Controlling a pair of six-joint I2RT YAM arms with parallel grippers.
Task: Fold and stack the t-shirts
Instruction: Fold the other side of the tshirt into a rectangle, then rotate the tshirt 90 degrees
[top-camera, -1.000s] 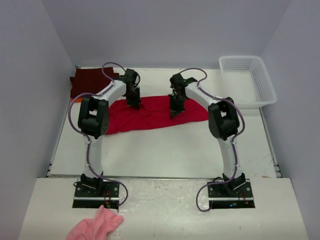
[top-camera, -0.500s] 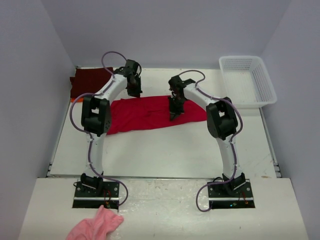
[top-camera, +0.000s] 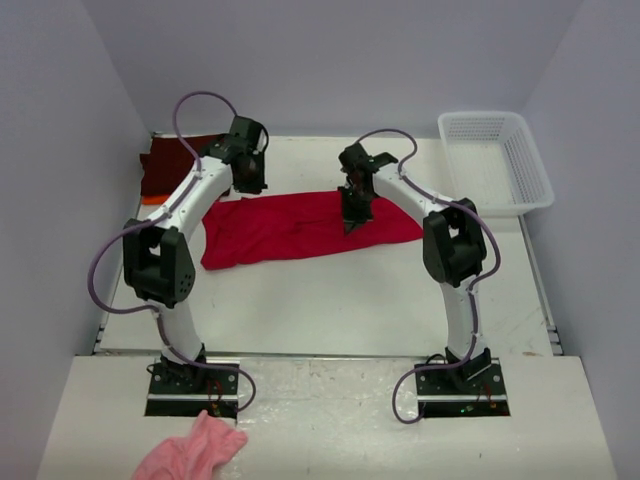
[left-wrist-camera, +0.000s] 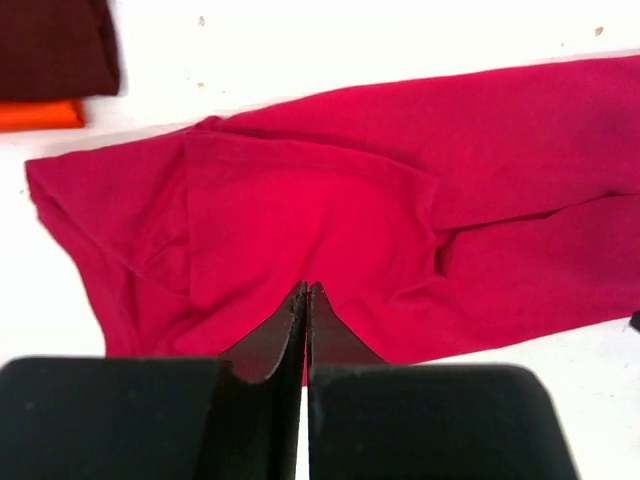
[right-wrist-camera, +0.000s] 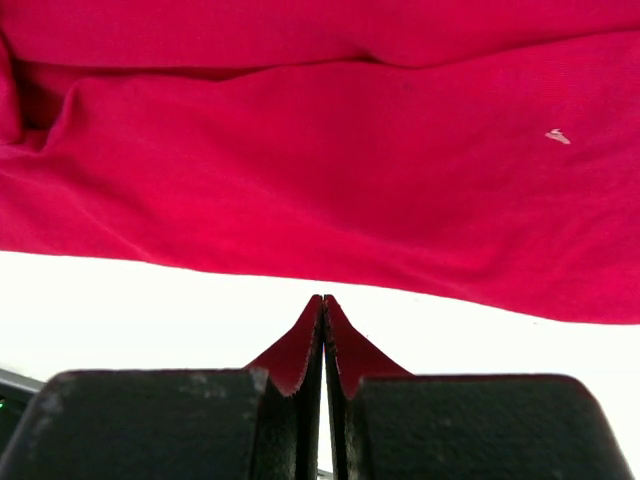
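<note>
Red t-shirt (top-camera: 300, 225) lies in a long band across the bench (top-camera: 330, 300) — a cross fold looks due next.

From above, we see the maroon t-shirt (top-camera: 178, 165) and orange t-shirt (top-camera: 150, 199) piled at the far left; the white basket (top-camera: 495, 165) holds nothing. Left wrist: jaws pressed together, empty, above the shirt's left end — we would spread them and pinch both layers there. Right wrist: jaws likewise closed and empty by the hem, and they should take a matching edge.

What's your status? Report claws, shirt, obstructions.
Left claw shut, empty, above red t-shirt. Right claw shut, empty, at its edge. Shirt lies rumpled, not stacked. Maroon t-shirt apart, far left; nothing on the red one.
</note>
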